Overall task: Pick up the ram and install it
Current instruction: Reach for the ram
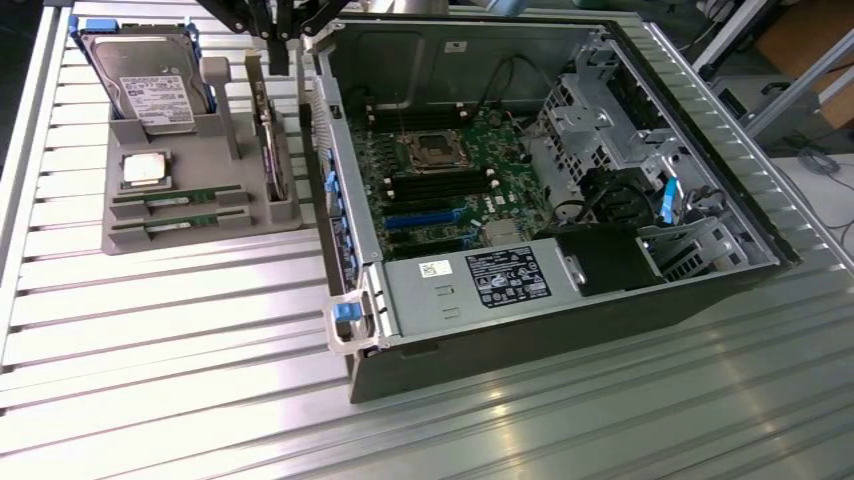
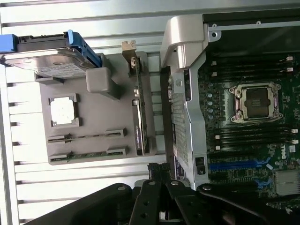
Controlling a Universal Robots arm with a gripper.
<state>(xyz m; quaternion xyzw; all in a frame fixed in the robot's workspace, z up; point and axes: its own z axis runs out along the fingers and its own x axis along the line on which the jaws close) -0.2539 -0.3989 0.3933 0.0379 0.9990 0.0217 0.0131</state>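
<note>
Ram (image 1: 180, 197) stands on its long edge in a slot of the gray holder (image 1: 167, 243) on the tabletop (image 1: 187, 360), with its twin (image 1: 180, 222) in the next slot, just beside it. We find the gripper (image 1: 276, 66) well apart from both, hanging over the holder's edge nearest the case (image 1: 441, 40). Its fingers are closed together and hold nothing. Risks, in our judgement, are as follows. A descent with the fingers shut would strike the stick rather than straddle it. The stick sits low in its slot with little edge standing proud, so a shallow or off-centre pinch could slip or tilt it. The twin is close enough that a skewed approach could disturb it, and the CPU chip (image 1: 144, 168) lies near on the other side. An upright card (image 1: 274, 150) stands between the ram and the case, in the likely carry path. At the motherboard slots (image 1: 441, 186), a tilted or reversed stick pressed down could jam or damage its contacts.
</note>
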